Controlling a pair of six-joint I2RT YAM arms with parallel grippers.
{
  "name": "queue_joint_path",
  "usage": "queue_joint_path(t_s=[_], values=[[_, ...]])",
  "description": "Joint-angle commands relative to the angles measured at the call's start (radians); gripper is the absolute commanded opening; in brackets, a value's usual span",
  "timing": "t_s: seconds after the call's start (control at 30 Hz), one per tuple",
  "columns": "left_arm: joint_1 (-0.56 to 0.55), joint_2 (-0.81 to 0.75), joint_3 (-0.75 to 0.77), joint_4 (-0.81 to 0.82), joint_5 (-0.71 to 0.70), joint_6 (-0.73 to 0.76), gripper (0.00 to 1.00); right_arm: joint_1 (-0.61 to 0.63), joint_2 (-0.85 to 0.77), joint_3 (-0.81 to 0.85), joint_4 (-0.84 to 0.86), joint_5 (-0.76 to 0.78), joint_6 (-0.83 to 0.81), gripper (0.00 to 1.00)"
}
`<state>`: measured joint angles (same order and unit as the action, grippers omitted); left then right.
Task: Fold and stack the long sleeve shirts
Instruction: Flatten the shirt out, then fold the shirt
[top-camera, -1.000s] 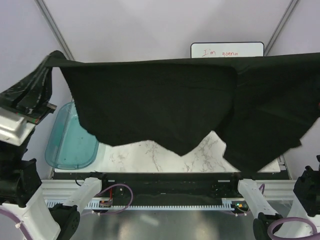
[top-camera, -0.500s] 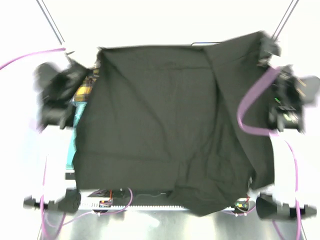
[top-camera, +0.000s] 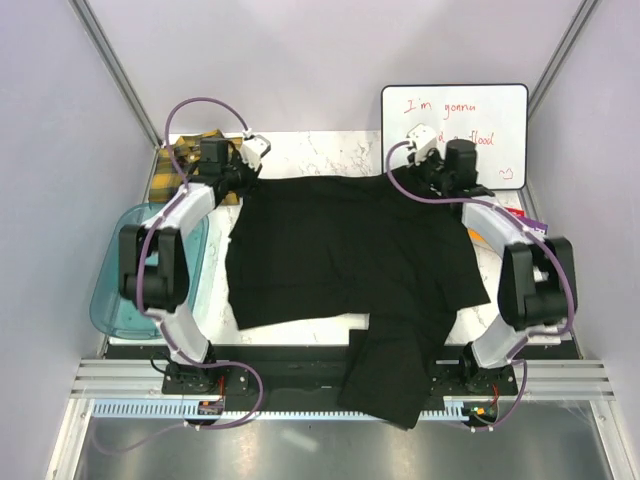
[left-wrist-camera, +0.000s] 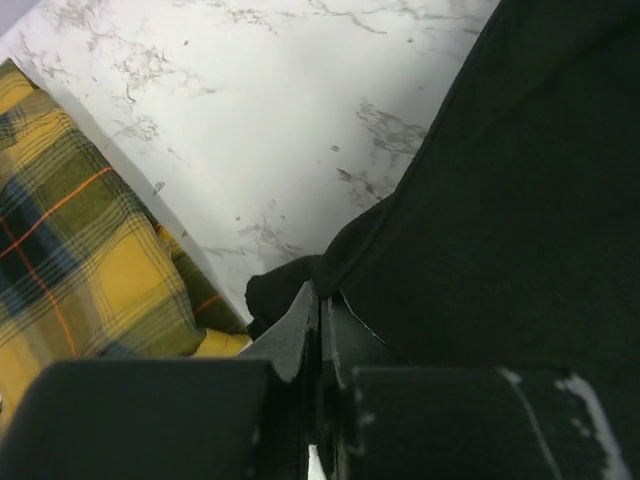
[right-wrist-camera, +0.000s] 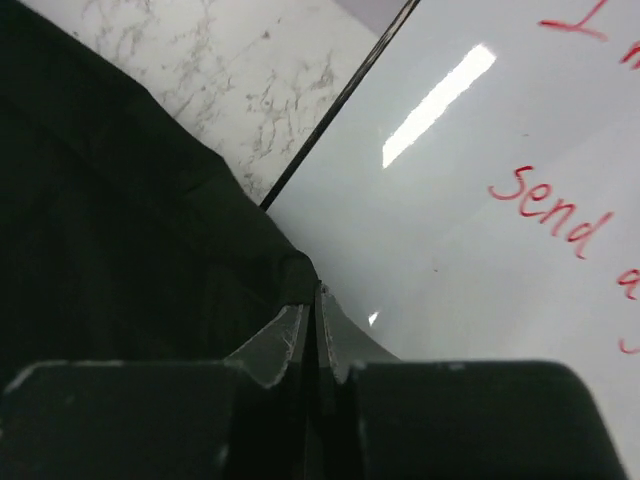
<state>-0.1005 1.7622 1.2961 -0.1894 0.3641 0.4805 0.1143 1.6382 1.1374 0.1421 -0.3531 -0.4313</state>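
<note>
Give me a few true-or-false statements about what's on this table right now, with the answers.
1. The black shirt lies spread out on the table. True.
2. The plaid shirt lies on top of the black one. False: it lies beside it, at the far left corner.
3. The left gripper is pinching the black shirt's edge. True.
4. The whiteboard is blank. False: it has red handwriting on it.
5. Part of the black shirt hangs over the table's near edge. True.
</note>
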Motion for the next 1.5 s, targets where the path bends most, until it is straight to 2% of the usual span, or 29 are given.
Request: queue_joint_path(t_s=[0.0, 0.07, 0.13, 0.17, 0.2, 0.23, 0.3, 0.4, 0.53, 0.63, 0.7, 0.73, 0.87, 1.13, 1.47], values=[[0.001, 0.126, 0.172, 0.028, -0.042, 0.026, 0.04, 0.024, 0.144, 0.176, 0.001, 0.159, -0.017, 0.14], [0.001, 0.177, 0.244, -0.011, -0.057, 0.023, 0.09, 0.022, 0.205, 0.299, -0.082, 0.241, 0.009, 0.23], [0.001, 0.210, 0.296, -0.057, -0.111, 0.012, 0.19, 0.016, 0.219, 0.367, -0.209, 0.262, 0.022, 0.44], [0.002, 0.212, 0.342, -0.123, -0.119, 0.006, 0.28, 0.002, 0.206, 0.415, -0.255, 0.258, 0.023, 0.54], [0.002, 0.204, 0.347, -0.149, -0.123, 0.009, 0.31, -0.005, 0.189, 0.430, -0.303, 0.243, 0.022, 0.65], [0.002, 0.189, 0.336, -0.159, -0.137, 0.015, 0.38, -0.014, 0.171, 0.438, -0.370, 0.240, 0.016, 0.72], [0.004, 0.108, 0.269, -0.162, -0.139, 0.018, 0.47, -0.042, 0.103, 0.444, -0.444, 0.240, -0.004, 0.79], [0.002, -0.001, 0.177, -0.199, -0.106, 0.010, 0.60, -0.110, 0.031, 0.452, -0.617, 0.197, -0.052, 0.82], [0.001, -0.092, 0.092, -0.268, -0.061, -0.003, 0.64, -0.218, -0.012, 0.430, -0.914, 0.128, -0.133, 0.80], [0.001, -0.138, 0.054, -0.346, -0.001, 0.006, 0.68, -0.313, -0.058, 0.354, -1.106, 0.036, -0.221, 0.76], [-0.001, -0.174, 0.020, -0.369, 0.047, 0.013, 0.70, -0.344, -0.069, 0.260, -1.173, -0.003, -0.259, 0.74], [-0.002, -0.184, -0.004, -0.370, 0.055, 0.017, 0.83, -0.370, -0.072, 0.230, -1.205, -0.009, -0.256, 0.73], [-0.002, -0.208, -0.029, -0.381, 0.093, 0.029, 0.84, -0.442, -0.041, 0.087, -1.175, -0.030, -0.236, 0.73], [-0.002, -0.211, -0.034, -0.395, 0.119, 0.043, 0.83, -0.574, 0.113, 0.039, -1.159, -0.084, -0.219, 0.69], [-0.002, -0.202, -0.031, -0.395, 0.118, 0.052, 0.83, -0.584, 0.199, -0.051, -1.070, -0.141, -0.190, 0.61]])
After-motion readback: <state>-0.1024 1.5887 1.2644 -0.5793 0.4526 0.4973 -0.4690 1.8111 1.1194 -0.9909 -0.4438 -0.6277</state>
